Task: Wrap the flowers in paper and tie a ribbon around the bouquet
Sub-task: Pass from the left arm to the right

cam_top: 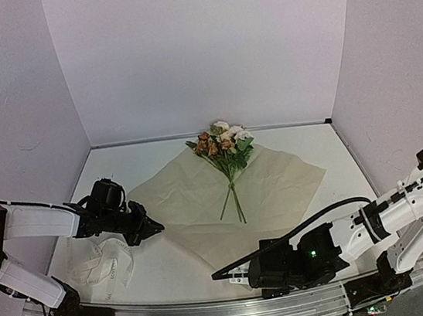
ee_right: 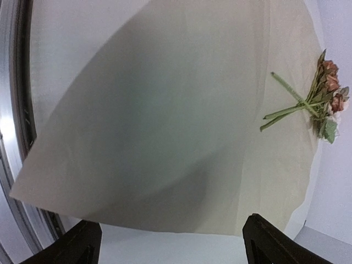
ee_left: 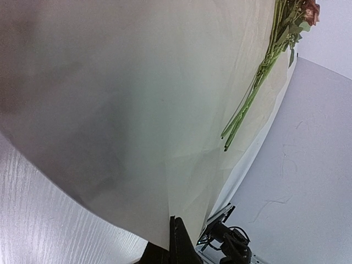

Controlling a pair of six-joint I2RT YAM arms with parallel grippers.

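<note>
The paper lay at 12 o'clock from the wide-open, empty right hand; the left hand was closed.

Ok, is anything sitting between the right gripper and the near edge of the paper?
Nothing visible. The open right gripper sits right at the near edge of the paper. The flowers lie farther back on the sheet, and the ribbon is off to the left.
</note>
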